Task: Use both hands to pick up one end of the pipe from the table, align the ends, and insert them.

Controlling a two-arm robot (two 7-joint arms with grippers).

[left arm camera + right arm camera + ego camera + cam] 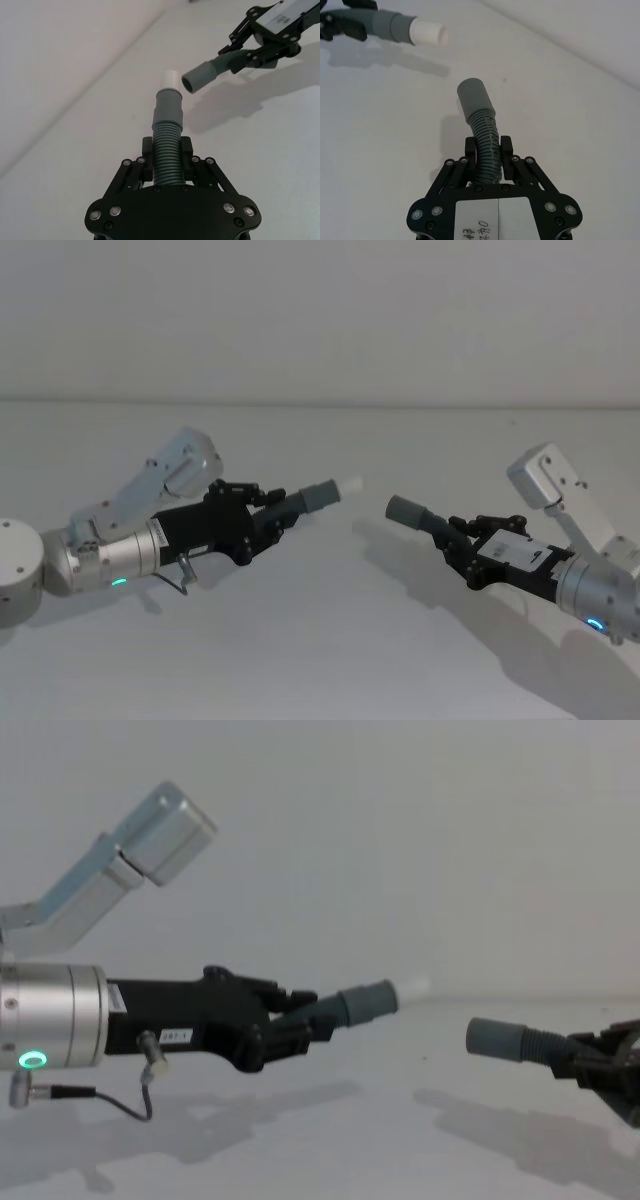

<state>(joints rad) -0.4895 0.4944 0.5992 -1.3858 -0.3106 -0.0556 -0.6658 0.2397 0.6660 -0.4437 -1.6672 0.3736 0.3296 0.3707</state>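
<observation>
Facing without touching: two hose pieces (362, 1002) (500, 1038) (white-tipped piece (318, 497) clenched in left pincer (278, 514), plain piece (408, 510) in right pincer (452, 536)).

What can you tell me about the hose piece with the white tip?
The white-tipped hose piece looks like dark-grey ribbed plastic, ending in a smooth grey cuff with a short white spigot. The left gripper clamps its ribbed part, holding it clear of the table. Its spigot points roughly toward the other hose piece's socket, with a gap between them; nothing else touches it.
</observation>
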